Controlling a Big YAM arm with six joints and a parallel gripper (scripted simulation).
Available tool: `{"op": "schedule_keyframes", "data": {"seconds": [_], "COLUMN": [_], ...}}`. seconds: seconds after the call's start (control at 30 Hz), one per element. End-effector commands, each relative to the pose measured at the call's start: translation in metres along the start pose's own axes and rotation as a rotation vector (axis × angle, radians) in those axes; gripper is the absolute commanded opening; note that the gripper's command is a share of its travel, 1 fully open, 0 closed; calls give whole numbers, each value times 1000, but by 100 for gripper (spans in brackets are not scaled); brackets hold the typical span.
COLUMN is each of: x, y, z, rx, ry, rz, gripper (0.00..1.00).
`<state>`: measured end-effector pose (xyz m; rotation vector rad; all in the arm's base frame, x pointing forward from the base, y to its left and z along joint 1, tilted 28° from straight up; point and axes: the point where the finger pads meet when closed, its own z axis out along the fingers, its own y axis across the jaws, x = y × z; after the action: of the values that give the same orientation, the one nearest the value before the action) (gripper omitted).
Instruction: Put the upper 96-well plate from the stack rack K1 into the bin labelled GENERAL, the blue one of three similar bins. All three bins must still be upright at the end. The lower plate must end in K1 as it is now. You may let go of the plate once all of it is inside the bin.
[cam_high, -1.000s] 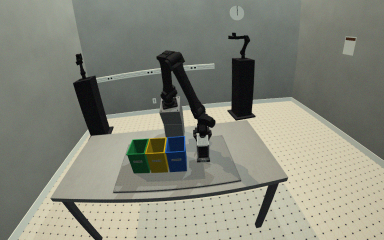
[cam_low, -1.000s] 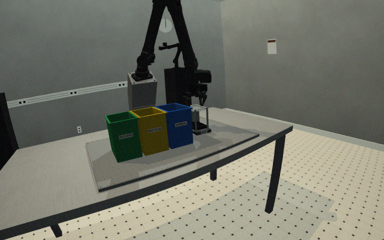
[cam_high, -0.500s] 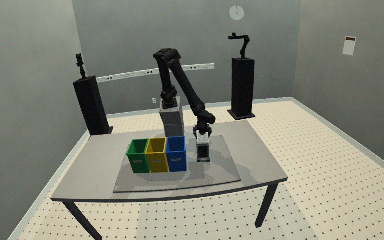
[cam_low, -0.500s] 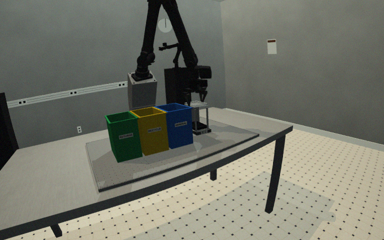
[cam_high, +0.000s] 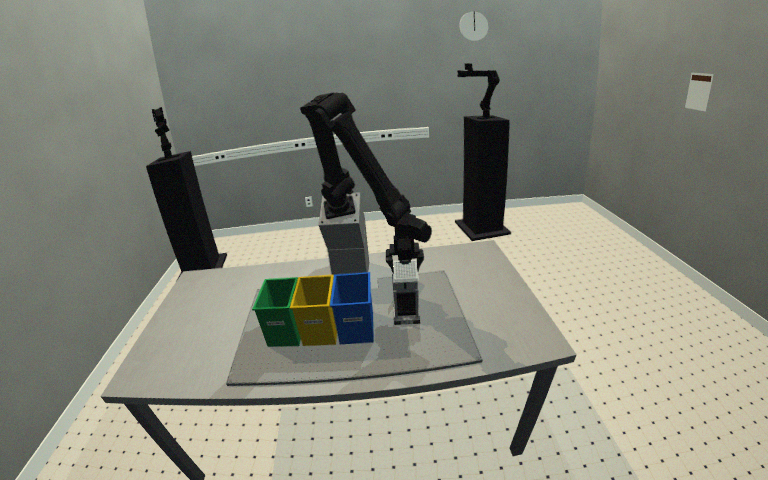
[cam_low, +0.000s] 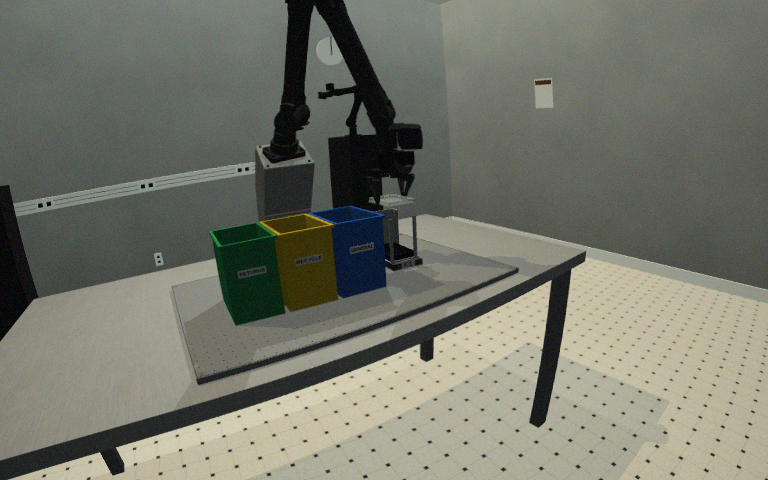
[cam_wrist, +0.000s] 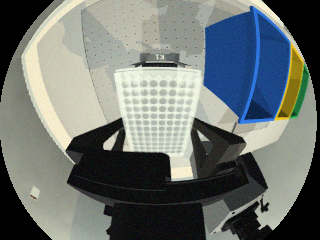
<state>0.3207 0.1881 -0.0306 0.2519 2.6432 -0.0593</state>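
Note:
My gripper (cam_high: 405, 263) is shut on the upper 96-well plate (cam_high: 406, 272), a white plate with a grid of wells, and holds it level just above the top of rack K1 (cam_high: 406, 302). The plate also shows in the exterior view (cam_low: 396, 199) and in the wrist view (cam_wrist: 158, 110), with a finger on each long side. The rack's K1 label (cam_wrist: 160, 58) shows beyond the plate. The lower plate is hidden under the held one. The blue GENERAL bin (cam_high: 351, 307) stands upright just left of the rack, and shows in the wrist view (cam_wrist: 250, 67) at right.
A yellow bin (cam_high: 312, 310) and a green bin (cam_high: 276, 311) stand upright in a row touching the blue one, on a grey mat. The arm's grey base block (cam_high: 342, 234) stands behind the bins. Two black camera pillars (cam_high: 485, 175) stand off the table.

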Motion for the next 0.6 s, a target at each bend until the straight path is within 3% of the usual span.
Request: {"op": "schedule_keyframes", "data": {"seconds": [0.0, 0.57], "x": [4, 3], "y": [0, 1], "z": [-10, -35], "rx": [-1, -3], "ry": [2, 0], "rz": [-3, -2], "gripper": [0, 0]}}
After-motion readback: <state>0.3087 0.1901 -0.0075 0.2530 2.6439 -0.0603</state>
